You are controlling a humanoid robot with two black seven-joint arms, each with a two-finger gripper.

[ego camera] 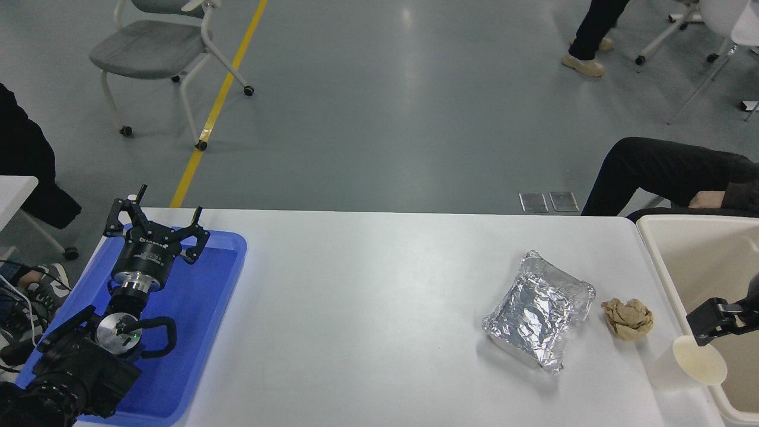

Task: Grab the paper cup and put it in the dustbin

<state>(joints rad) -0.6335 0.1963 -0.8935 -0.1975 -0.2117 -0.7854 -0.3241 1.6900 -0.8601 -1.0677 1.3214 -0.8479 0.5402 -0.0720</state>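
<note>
The cup (691,363) stands upright on the table (367,308) near its right edge, close to the near right corner — long axis vertical, open mouth up, cream inside showing. Its rim sits just beside the bin (664,261), which runs along the table's right edge and out of view. The right gripper (714,317) reaches in from the right edge, over the bin and just above the cup's far side; only one black finger block shows, so whether it is spread or closed cannot be told. Farther in from the cup lies a brown paper ball (627,318), and just left of it a foil tray (539,311), turned askew.

At the table's left edge the parked left gripper (155,222) hovers well above a blue tray, its fingers spread wide and holding nothing.

The table is white; beyond it lies grey floor with a yellow line (216,107), a wheeled chair (160,47), and seated and standing people's legs at the right.
</note>
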